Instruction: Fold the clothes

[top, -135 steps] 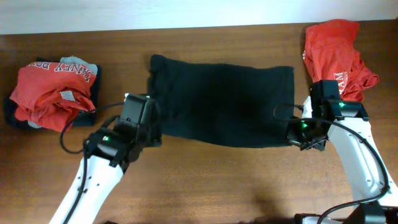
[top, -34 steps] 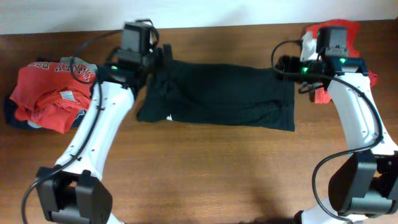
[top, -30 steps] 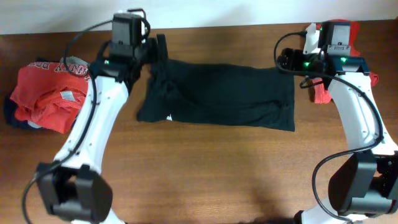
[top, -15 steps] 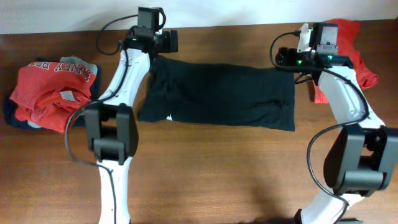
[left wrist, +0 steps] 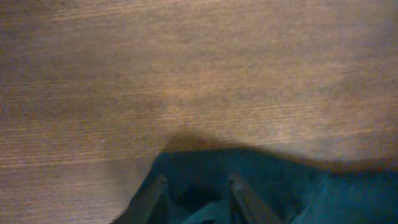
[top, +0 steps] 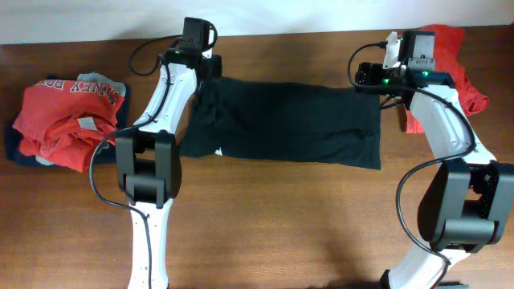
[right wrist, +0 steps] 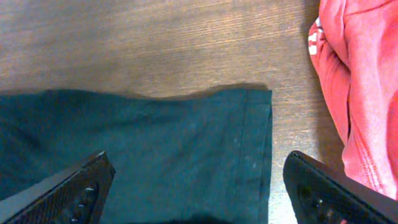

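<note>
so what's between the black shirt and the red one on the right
A strip of bare table, shown in the right wrist view; the black shirt and red shirt don't touch.

the left arm [top: 161,104] reaches from its base at the near edge straight to the far side, nearly fully extended, wrist pitched down. the left gripper [top: 210,66] points downward; in the left wrist view its fingers [left wrist: 155,190] stand close together with only a narrow gap, and whether they clamp cannot be told. the right arm [top: 440,132] bends at the elbow and angles inward, wrist turned toward the centre. the right gripper [top: 361,76] is held well above the table, its fingers [right wrist: 78,186] spread wide apart at the opposite edges of the right wrist view.
</note>
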You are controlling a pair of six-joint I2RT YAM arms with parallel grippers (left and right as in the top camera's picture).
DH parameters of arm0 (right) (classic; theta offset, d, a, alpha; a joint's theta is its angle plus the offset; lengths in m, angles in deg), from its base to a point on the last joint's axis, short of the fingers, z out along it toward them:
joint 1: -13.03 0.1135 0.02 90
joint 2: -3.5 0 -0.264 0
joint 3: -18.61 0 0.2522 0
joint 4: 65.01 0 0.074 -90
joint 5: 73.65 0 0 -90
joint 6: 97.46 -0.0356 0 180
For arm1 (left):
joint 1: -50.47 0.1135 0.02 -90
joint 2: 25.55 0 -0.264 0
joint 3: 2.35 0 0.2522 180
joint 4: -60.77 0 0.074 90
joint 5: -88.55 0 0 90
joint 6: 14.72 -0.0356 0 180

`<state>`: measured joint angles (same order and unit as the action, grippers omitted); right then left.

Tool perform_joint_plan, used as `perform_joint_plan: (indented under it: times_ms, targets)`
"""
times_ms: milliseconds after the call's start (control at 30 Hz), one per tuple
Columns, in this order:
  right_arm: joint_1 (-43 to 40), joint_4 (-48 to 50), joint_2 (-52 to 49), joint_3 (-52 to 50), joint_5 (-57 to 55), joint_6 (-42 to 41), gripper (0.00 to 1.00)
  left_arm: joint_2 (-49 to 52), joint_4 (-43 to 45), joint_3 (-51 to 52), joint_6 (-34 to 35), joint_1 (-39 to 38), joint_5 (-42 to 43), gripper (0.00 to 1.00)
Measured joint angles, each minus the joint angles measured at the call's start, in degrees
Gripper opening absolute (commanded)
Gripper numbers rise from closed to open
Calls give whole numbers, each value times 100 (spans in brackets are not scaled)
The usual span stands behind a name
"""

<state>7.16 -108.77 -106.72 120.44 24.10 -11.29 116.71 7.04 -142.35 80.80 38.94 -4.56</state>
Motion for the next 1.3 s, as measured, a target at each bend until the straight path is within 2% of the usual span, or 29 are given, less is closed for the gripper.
perform_joint_plan:
  times_ms: [300, 400, 500, 667, 767, 867, 933, 1133, 1300]
  targets:
    - [0, -55, 0, 0, 0, 0, 91, 17, -216, -11, 2, 0, -7, 30]
    - [0, -59, 0, 0, 0, 2, 90, 28, -76, -11, -9, 0, -35, 38]
    - [0, -61, 0, 0, 0, 4, 91, 52, 122, -11, -15, 0, -57, 52]
    - [0, -59, 0, 0, 0, 2, 91, 103, 319, -11, -13, 24, -70, 53]
    - [0, -61, 0, 0, 0, 2, 91, 170, 323, -26, -15, 46, -70, 38]
    - [0, -59, 0, 0, -2, 4, 91, 332, 293, -44, -15, 48, -74, 11]
    - [0, -59, 0, 0, 0, 4, 91, 448, 258, -44, -26, 48, -70, 0]
    - [0, -61, 0, 0, -2, 0, 91, 542, -11, -190, -57, 46, -72, 1]
    - [0, -101, 0, 0, 0, 4, 91, 542, -732, -1021, -59, 46, -142, 1]
